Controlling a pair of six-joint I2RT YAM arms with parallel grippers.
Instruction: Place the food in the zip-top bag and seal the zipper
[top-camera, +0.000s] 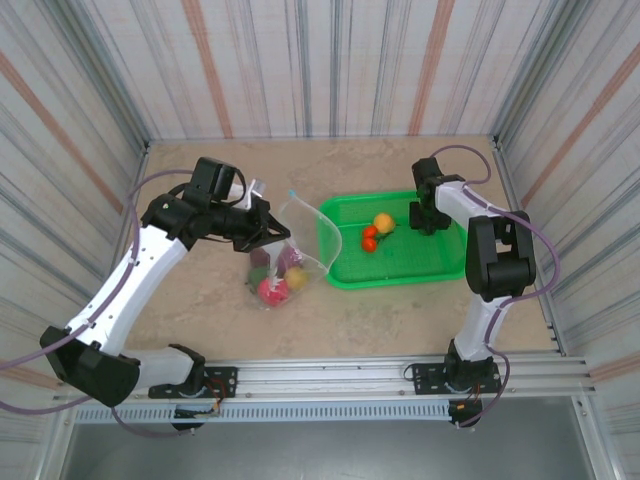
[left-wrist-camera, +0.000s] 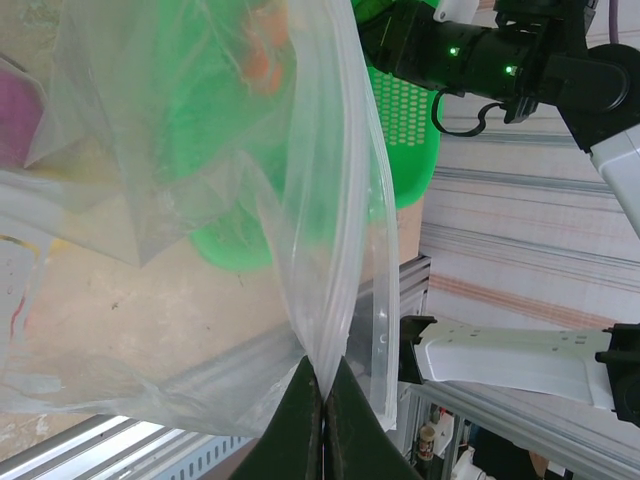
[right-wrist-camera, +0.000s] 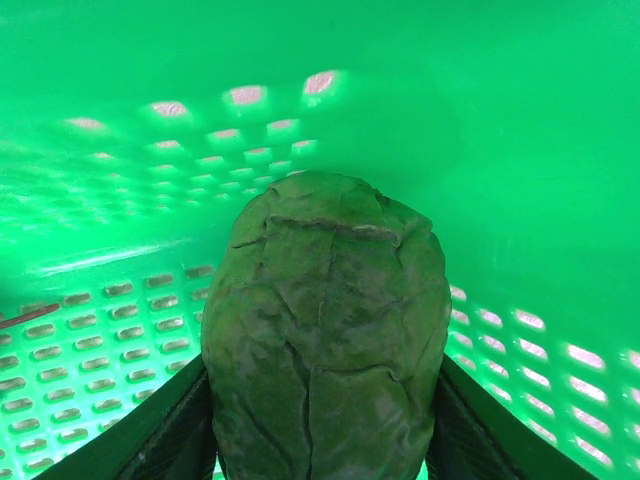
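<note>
The clear zip-top bag (top-camera: 300, 245) hangs open left of the basket, its bottom on the table. Inside it lie red (top-camera: 272, 291), yellow (top-camera: 297, 280) and purple (top-camera: 291, 258) toy food. My left gripper (top-camera: 266, 226) is shut on the bag's edge (left-wrist-camera: 330, 250), with the film pinched between the fingertips (left-wrist-camera: 322, 388). The whitish zipper strip (left-wrist-camera: 385, 335) runs beside them, and its blue slider (top-camera: 292, 193) sits at the top. My right gripper (top-camera: 429, 220) is down in the basket, shut on a dark green leafy vegetable (right-wrist-camera: 325, 320) that sits between its fingers (right-wrist-camera: 175, 430).
The green mesh basket (top-camera: 420, 262) at centre right holds a yellow-orange fruit (top-camera: 383, 221) and small red tomatoes (top-camera: 369, 239). Striped walls close in the table on three sides. A metal rail (top-camera: 330, 378) runs along the near edge.
</note>
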